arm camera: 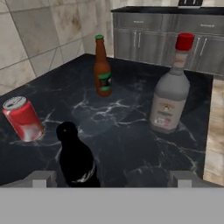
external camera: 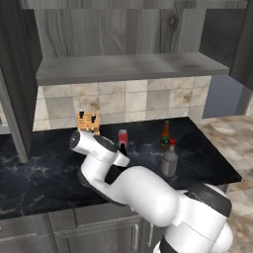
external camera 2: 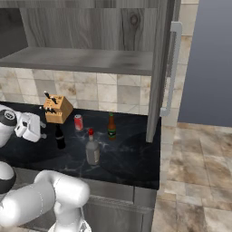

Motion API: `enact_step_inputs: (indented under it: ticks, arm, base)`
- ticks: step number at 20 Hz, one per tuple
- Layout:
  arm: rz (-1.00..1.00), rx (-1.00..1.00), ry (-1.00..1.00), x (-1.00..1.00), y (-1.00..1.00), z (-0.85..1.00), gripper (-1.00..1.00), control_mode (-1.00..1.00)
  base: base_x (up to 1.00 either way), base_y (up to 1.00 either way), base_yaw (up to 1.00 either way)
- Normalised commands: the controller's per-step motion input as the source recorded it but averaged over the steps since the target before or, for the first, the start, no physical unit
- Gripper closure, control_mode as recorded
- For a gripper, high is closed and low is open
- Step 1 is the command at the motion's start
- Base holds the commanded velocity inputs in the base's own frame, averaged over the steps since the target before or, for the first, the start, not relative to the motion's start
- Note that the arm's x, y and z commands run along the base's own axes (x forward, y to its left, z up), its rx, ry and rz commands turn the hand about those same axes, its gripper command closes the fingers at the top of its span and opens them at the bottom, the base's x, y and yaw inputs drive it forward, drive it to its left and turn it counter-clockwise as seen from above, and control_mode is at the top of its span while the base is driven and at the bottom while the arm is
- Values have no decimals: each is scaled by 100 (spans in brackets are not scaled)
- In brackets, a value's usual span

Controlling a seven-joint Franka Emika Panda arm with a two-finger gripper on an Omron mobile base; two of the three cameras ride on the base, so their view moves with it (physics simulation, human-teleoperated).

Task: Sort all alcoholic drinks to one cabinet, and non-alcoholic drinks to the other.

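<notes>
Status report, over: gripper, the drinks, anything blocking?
Gripper open, empty, beside black cola bottle. All four drinks standing on counter. Nothing blocking.

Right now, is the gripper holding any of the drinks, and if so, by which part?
Nothing is held. The gripper is open, and the black cola bottle stands on the counter ahead of its fingertips, not clamped.

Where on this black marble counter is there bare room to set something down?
Bare marble lies right of the stout clear-grey bottle toward the counter edge, and in front of it. It is crowded around the black cola bottle, red soda can and slim brown bottle.
</notes>
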Motion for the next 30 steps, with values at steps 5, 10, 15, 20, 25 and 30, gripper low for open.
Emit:
enact_step_inputs:
  ticks: [5,10,15,20,25,30]
  arm:
    - [0,0,0,13,0,-20,-100,-100]
    - [0,0,0,15,0,-19,-100,-100]
    - [0,0,0,11,0,-12,-100,-100]
    - [0,0,0,13,0,-9,-100,-100]
    - [0,0,0,10,0,-10,-100,-100]
    - [-1,-1,0,3,0,-5,-100,-100]
  base:
    - [0,0,0]
    - [0,0,0]
    - [0,0,0]
    - [0,0,0]
    - [0,0,0]
    - [0,0,0]
